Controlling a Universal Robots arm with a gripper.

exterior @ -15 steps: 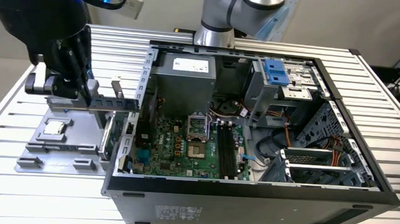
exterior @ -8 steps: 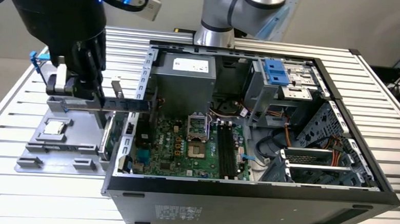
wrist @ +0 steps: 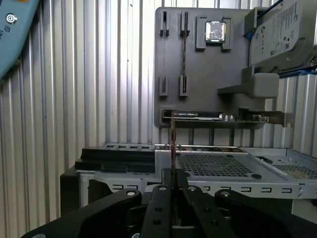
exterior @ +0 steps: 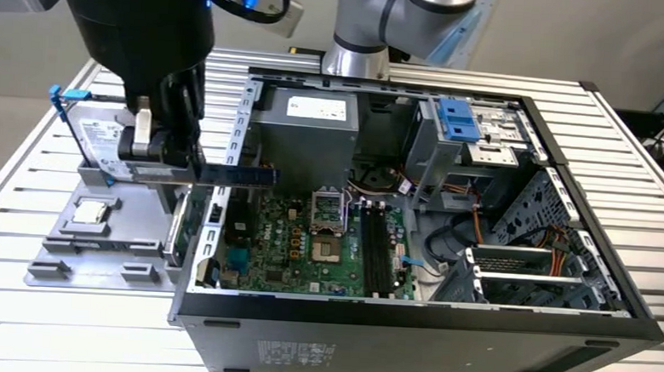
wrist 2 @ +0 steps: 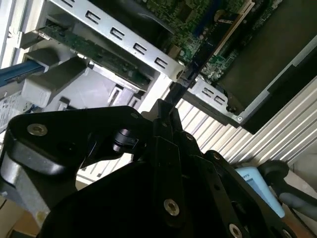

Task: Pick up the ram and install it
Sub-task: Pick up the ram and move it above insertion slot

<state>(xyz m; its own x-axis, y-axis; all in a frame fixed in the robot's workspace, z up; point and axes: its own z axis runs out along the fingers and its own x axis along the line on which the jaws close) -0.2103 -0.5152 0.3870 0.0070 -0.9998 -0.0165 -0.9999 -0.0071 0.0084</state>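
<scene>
Pinching the ram [exterior: 241, 174] near its middle, the gripper [wrist: 172, 179] carries it level, one end above the side wall of the computer case [exterior: 416, 314], beside the grey parts tray [exterior: 55, 261]. We judge the risks to be clipping that wall, or tilting in the grip and missing the memory slots [exterior: 377, 239]. The arm [exterior: 135, 31] hangs vertically, wrist downward.

Printed matter, none of it legible. A white label [exterior: 316, 108] sits on the power supply [exterior: 300, 150], past the jaws inside the case. A block of print [exterior: 295, 353] is on the case's outer panel, well apart from the jaws. Ahead of the jaws are the hard drive [wrist: 280, 32] sticker (dense lines) and the expansion card [wrist: 198, 115] strip label.
</scene>
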